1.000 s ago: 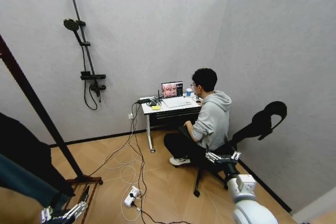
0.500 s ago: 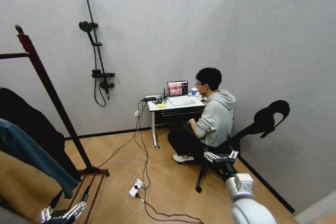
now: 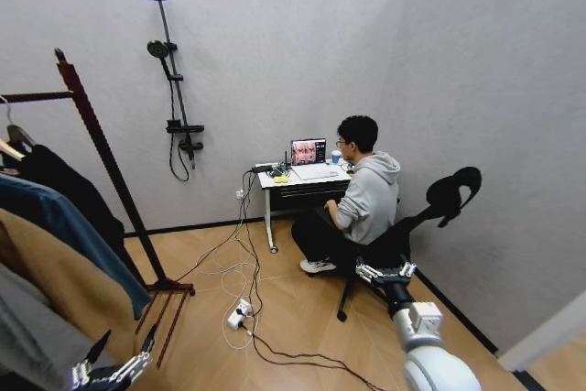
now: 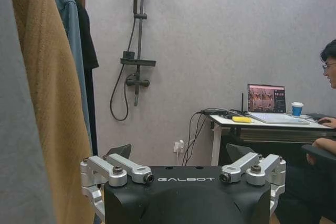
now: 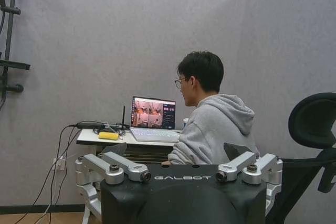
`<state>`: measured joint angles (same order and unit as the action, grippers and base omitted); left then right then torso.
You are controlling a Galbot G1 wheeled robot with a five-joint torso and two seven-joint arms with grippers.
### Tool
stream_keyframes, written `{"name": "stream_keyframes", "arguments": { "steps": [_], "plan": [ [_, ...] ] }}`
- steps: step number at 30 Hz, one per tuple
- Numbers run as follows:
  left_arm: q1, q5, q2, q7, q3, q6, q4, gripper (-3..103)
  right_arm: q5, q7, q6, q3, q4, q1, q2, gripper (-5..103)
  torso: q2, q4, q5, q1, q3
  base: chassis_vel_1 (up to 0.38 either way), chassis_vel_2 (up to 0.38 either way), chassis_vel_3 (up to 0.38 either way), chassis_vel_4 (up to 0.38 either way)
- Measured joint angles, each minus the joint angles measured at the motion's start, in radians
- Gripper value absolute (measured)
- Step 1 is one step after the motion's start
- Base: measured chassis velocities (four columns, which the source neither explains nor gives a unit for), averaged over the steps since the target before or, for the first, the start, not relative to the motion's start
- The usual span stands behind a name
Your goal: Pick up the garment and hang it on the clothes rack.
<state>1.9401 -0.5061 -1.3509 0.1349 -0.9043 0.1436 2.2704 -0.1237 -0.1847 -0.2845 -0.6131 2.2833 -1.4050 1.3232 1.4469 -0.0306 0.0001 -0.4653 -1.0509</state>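
The clothes rack (image 3: 101, 155) stands at the left, a dark red-brown post with a pointed finial and one horizontal bar. The garment (image 3: 69, 191), black and soft, hangs from the bar on a wooden hanger (image 3: 11, 147), nearest the post. In the left wrist view the garment (image 4: 90, 51) is a dark strip behind the other clothes. My left gripper (image 3: 121, 347) is low beside the rack's foot, open and holding nothing; its fingers (image 4: 118, 151) stand spread. My right gripper (image 3: 385, 272) hangs open at the lower right, away from the rack.
A blue jacket (image 3: 64, 226), a tan coat (image 3: 55, 295) and a grey piece (image 3: 18, 350) hang beside the garment. A black shower stand (image 3: 174, 80) is on the back wall. Desk (image 3: 302, 180), black chair (image 3: 439, 203), cables and power strip (image 3: 240, 310) lie ahead.
The left side of the picture has shifted right and the chair at the right has shifted left, so the camera has moved back: the rack and its hanging clothes have come further into view. Both grippers keep their pose.
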Motion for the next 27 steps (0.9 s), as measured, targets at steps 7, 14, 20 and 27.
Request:
{"name": "stream_keyframes", "arguments": {
  "steps": [7,14,20,27],
  "plan": [
    [0.000,0.000,0.000,0.000,0.000,0.000,0.000,100,-0.002,0.005,0.000,0.012,-0.005,0.017,0.000,100,0.000,0.0001,-0.0001,0.000,0.000,0.169,-0.102,-0.095,0.167],
    [0.000,0.000,0.000,0.000,0.000,0.000,0.000,100,-0.003,0.011,-0.004,0.015,-0.008,0.025,-0.004,100,0.000,0.0001,-0.0003,0.000,0.000,0.168,-0.120,-0.127,0.171],
    [0.000,0.000,0.000,0.000,0.000,0.000,0.000,100,-0.003,0.013,-0.005,0.017,-0.010,0.023,-0.002,100,0.000,-0.0002,0.0001,0.000,0.000,0.143,-0.139,-0.135,0.148],
    [0.000,0.000,0.000,0.000,0.000,0.000,0.000,100,-0.004,0.021,-0.003,0.017,-0.017,0.024,0.000,100,0.000,0.0001,-0.0001,0.000,0.000,0.156,-0.110,-0.133,0.156]
  ]
}}
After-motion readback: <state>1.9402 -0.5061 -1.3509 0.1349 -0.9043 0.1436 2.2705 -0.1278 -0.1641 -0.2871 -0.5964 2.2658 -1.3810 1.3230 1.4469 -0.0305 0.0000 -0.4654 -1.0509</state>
